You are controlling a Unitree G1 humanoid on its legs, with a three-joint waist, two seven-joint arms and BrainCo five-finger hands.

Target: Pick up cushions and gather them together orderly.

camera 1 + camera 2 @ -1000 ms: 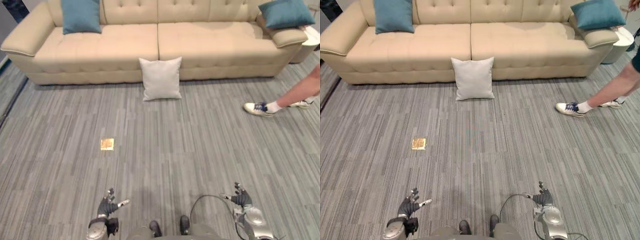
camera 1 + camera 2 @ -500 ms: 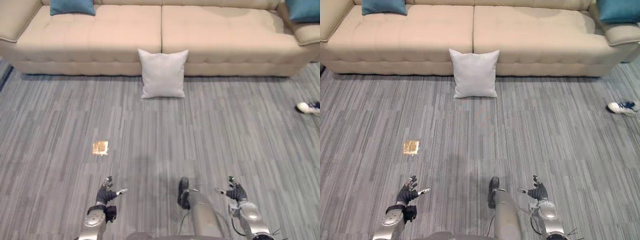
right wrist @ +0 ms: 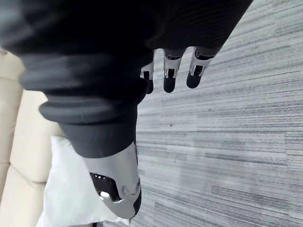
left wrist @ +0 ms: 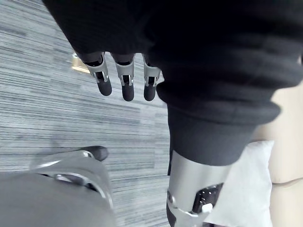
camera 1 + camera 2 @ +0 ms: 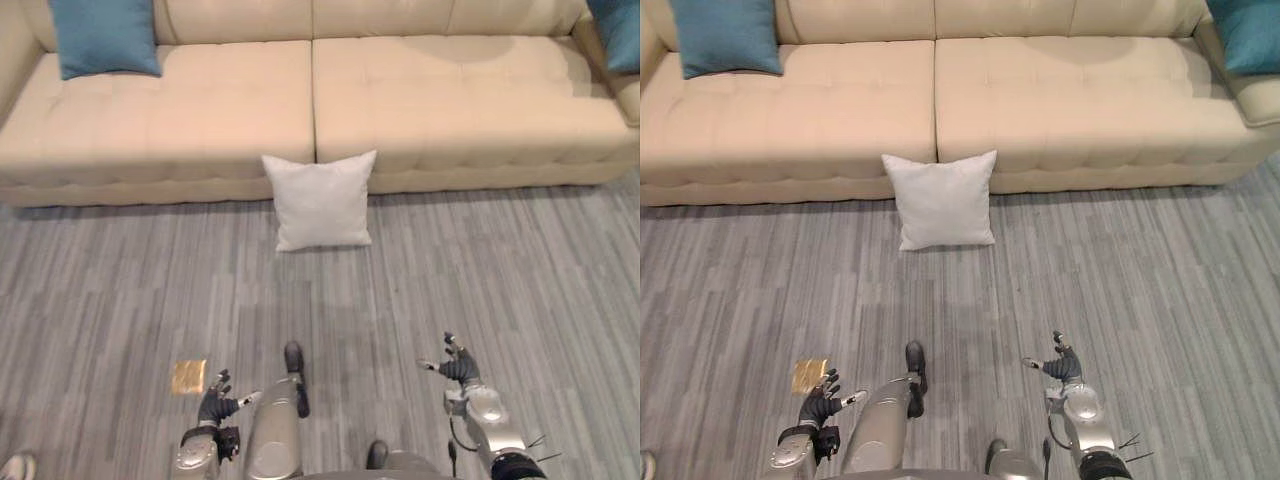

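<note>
At twelve o'clock the white cushion [image 5: 320, 200] leans against the sofa [image 5: 440, 110]; left hand [image 5: 213, 407] and right hand [image 5: 458, 369] hang low, fingers [image 4: 124, 86] released. A one-sided grab could topple it.

You have a grey striped carpet floor [image 5: 480, 270] with a beige sofa [image 5: 400, 110] standing along its far side. A white cushion [image 5: 320, 200] stands on the floor, leaning against the sofa's front at the middle seam. A small gold patch [image 5: 188, 376] lies on the carpet, well apart from it, toward the left. On the sofa seat, a teal cushion [image 5: 103, 35] rests at the left end and a second teal cushion [image 5: 615, 30] at the right end.
</note>
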